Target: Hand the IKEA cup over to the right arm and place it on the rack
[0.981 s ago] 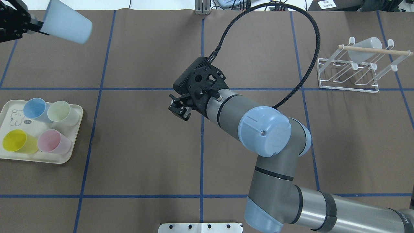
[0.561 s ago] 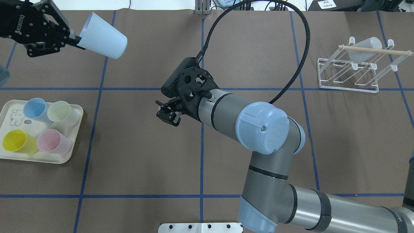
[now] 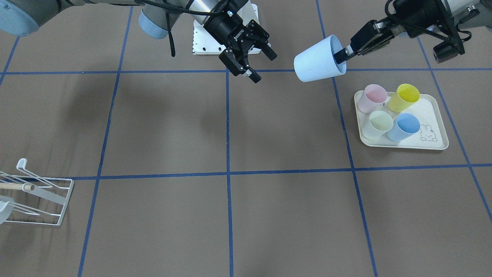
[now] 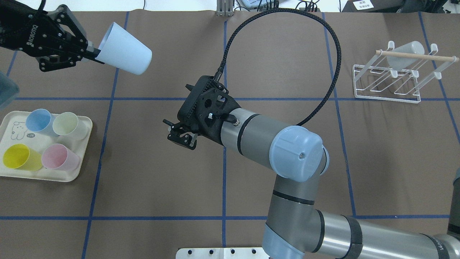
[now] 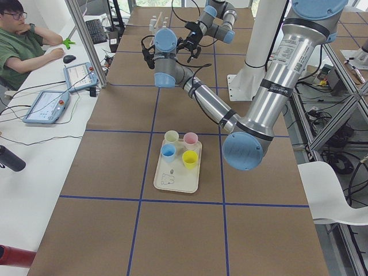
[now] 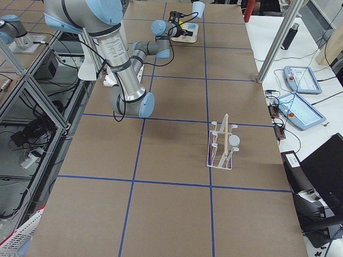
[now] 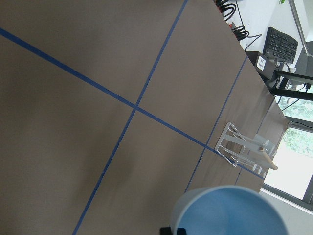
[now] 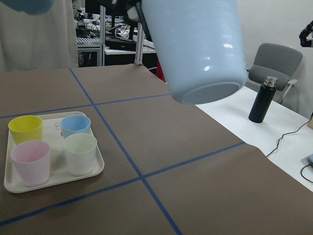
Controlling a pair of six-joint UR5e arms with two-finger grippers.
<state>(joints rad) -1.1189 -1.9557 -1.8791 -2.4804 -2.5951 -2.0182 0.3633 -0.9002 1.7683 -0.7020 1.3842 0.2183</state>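
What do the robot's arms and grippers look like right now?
Both are silver-grey tubular arms with pale blue joint caps: the right arm, the left arm. The black two-finger right gripper and left gripper carry white ROBOTIQ lettering. A black braided cable loops off the right wrist.

A long table [image 4: 143, 172] covered in brown paper and crossed by blue tape lines [image 4: 224, 187] fills the room. Against one long side of the table runs a white desk [image 5: 29, 155] with a keyboard [image 5: 94, 31] and two tablets [image 5: 47, 106], where a person in green [image 5: 20, 46] sits. A black bottle [image 8: 260, 100] stands on that desk, with a grey office chair [image 8: 275, 61] behind it. On the table's other side is a white chair [image 5: 336, 192]. Daylight enters through a window [image 7: 293, 181] beyond the table's end.
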